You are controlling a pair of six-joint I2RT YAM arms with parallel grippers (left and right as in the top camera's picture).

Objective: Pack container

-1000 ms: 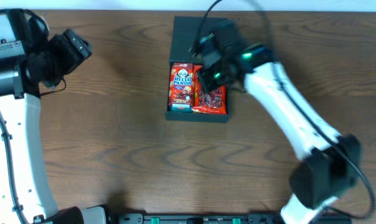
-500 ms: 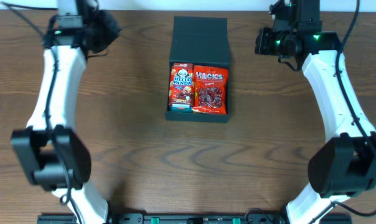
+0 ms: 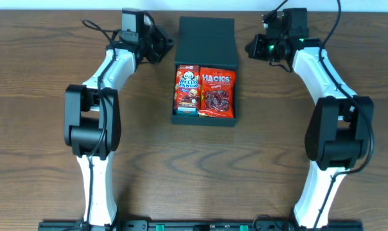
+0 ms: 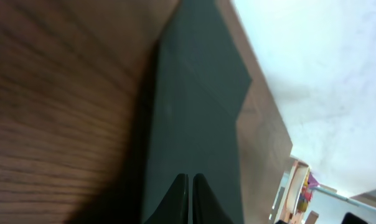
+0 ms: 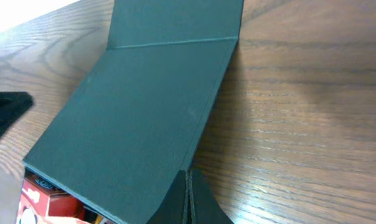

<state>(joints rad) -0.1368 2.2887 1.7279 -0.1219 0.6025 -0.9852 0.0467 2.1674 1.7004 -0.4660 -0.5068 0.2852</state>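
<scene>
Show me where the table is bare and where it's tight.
Bare: the wide table stretch in front of the container, between the left arm and right arm, plus outside each arm. Tight: the sides of the lid, flanked by the left gripper and right gripper; snack packs fill the container.

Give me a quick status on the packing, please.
Left gripper, right gripper both shut, empty, flanking the flipped-back lid. Dark teal-green rigid container open, red Hello Panda box and red Hacks bag inside. Nothing in the lid's way.

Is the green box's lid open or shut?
Open: the hinged lid of the dark teal-green rigid box lies back flat; red Hello Panda pack and red Hacks bag show inside.
</scene>
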